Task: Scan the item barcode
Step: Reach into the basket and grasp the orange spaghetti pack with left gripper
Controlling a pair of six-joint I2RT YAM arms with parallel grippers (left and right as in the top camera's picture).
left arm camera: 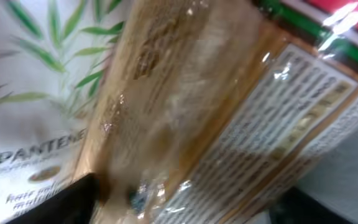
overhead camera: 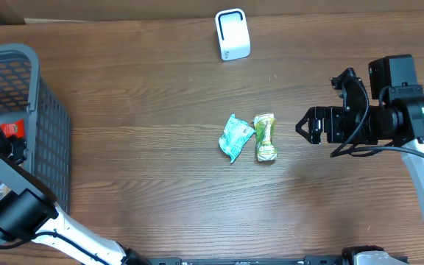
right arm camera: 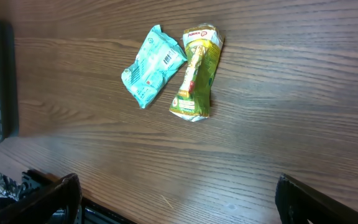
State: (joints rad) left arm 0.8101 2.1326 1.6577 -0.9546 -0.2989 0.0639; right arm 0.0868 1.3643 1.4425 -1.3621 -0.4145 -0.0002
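In the basket (overhead camera: 9, 53) at 9 o'clock: left gripper (left arm camera: 191, 196) spread over a tan packet (left arm camera: 166, 112), likely picking. Right gripper (right arm camera: 176, 190) spread, idle. Next probably needs a pinch, then a lift.

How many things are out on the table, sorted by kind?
Packets: 2 (teal packet, green packet)
Scanner: 1
Basket: 1
Total: 4

1. Bare table (overhead camera: 146, 88) lies open between the right gripper (overhead camera: 304, 126) and the teal packet (overhead camera: 235, 137) and green packet (overhead camera: 265, 137), side by side.
2. Basket (overhead camera: 46, 125) walls the left edge; white scanner (overhead camera: 232, 34) stands at the far edge.
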